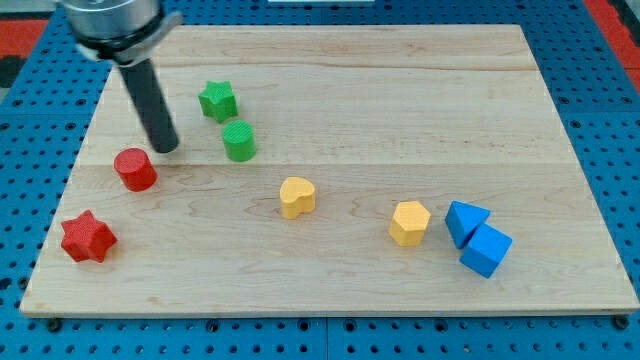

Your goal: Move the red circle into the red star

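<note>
Moving just above-right of the red circle [135, 169], my tip [166, 149]; red star [88, 237] near board's [400, 70] left edge; no claw visible.

You are looking at a lab or robotics test bench, not a home or shop. A pale wooden board [400, 100] lies on a blue perforated base [600, 120] with a regular grid of holes, the sort of mounting plate used for fixing rigs; it frames the board on every side. At the upper corners of the frame, red perforated panels [30, 30] show behind the blue. The small moulded coloured blocks scattered on the board look like test pieces, and the metal-collared dark rod [150, 95] at the upper left belongs to a machine.
</note>
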`<state>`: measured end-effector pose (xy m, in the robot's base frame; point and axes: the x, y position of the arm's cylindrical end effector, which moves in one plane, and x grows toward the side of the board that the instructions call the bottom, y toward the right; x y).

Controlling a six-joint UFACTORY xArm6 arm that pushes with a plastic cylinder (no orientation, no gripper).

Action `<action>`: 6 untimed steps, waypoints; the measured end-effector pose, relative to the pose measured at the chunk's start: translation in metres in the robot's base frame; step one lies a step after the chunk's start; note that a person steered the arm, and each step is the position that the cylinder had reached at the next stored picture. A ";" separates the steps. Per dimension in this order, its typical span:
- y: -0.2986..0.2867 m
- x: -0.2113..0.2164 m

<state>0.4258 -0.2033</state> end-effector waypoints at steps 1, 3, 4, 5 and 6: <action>-0.026 0.041; -0.025 0.069; -0.011 0.069; 0.034 0.069; 0.054 0.069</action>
